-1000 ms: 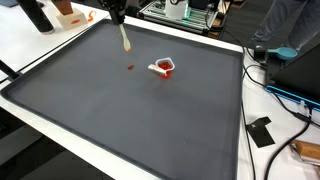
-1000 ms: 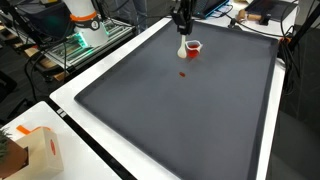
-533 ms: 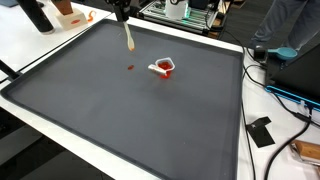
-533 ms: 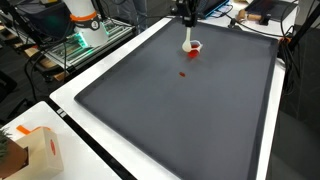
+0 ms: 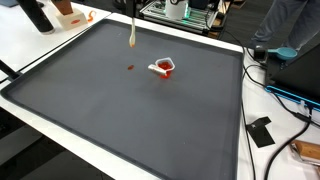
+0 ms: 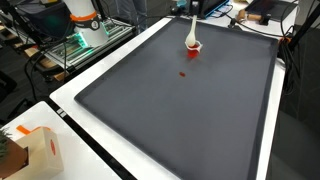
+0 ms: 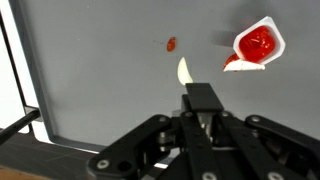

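Spoon [image 7: 183,71] gripped in claw [image 7: 197,97], above mat [image 7: 100,60]

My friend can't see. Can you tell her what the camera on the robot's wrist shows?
At the bottom, the gripper pinches a pale tool above a dark grey mat. A small red blob lies on the mat just beyond the tool's tip, and an open white cup of red sauce sits at the upper right.

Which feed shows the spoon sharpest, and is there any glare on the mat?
Wrist view: spoon and sauce cup sharp and evenly lit, claw dark in front, no glare on the mat. In both exterior views: spoon small and soft-edged.
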Motion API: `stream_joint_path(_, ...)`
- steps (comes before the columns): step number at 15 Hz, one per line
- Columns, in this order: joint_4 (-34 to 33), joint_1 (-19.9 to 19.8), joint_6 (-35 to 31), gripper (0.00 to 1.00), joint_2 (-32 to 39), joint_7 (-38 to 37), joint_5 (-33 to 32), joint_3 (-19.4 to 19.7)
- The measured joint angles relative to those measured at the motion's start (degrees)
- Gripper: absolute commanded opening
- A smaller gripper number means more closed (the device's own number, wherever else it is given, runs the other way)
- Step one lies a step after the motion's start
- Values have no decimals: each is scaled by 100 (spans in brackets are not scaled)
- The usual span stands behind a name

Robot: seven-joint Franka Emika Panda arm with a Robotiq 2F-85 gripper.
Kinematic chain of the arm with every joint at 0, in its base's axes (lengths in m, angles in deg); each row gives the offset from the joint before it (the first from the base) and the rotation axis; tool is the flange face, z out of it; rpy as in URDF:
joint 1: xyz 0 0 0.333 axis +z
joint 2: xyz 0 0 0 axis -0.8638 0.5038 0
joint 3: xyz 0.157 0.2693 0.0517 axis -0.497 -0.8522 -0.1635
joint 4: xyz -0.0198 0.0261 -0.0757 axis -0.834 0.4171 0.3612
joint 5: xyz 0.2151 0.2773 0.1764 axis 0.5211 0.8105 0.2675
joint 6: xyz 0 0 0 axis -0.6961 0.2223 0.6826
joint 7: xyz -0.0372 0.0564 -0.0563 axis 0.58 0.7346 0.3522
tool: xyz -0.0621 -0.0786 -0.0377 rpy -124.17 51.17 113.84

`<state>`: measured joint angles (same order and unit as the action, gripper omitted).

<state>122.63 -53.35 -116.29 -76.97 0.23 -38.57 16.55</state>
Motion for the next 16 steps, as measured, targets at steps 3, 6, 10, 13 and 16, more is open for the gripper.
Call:
stream_joint_path(3, -78, 193, 375, 3, 88, -637, -782, -111)
stream_joint_path(6, -150, 382, 719, 3, 226, -1171, -1495, -191)
stream_joint_path(10, -275, 641, 1131, 3, 504, -1955, -2378, -256)
stream_joint_path(13, -378, 817, 1339, 3, 754, -2434, -2872, -285)
stream_joint_path(16, -434, 936, 1362, 3, 993, -2860, -3212, -296)
